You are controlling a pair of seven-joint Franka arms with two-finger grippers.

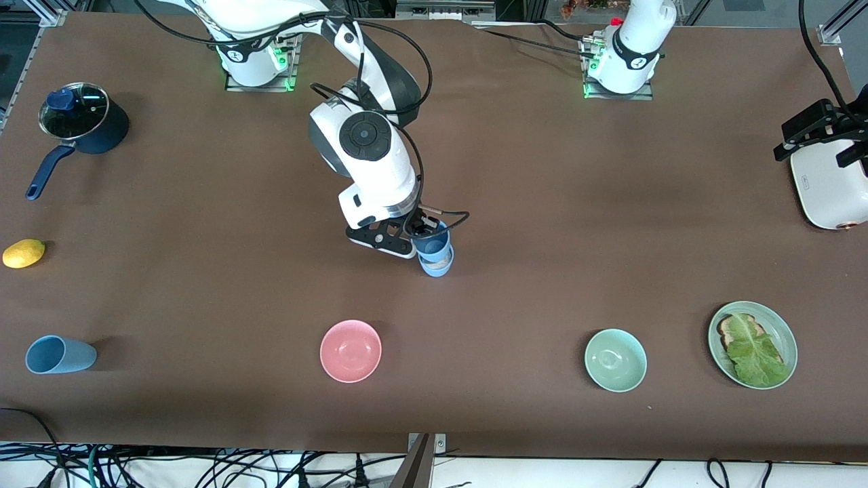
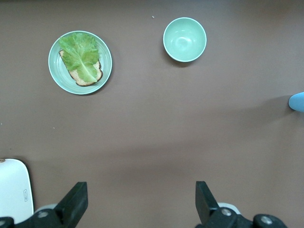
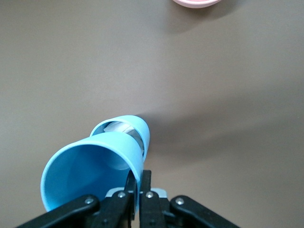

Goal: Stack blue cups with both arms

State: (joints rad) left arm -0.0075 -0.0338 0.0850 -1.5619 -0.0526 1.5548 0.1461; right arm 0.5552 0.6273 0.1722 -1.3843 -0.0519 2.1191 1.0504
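lowering duskier blue cup (image 1: 432, 242) into light blue cup (image 1: 436, 263) at frame centre, right gripper (image 1: 422, 234) fingers clamped on its rim. left gripper (image 2: 140, 209) waits, fingers apart. third blue cup (image 1: 60, 354) lies lower left, unstacked.
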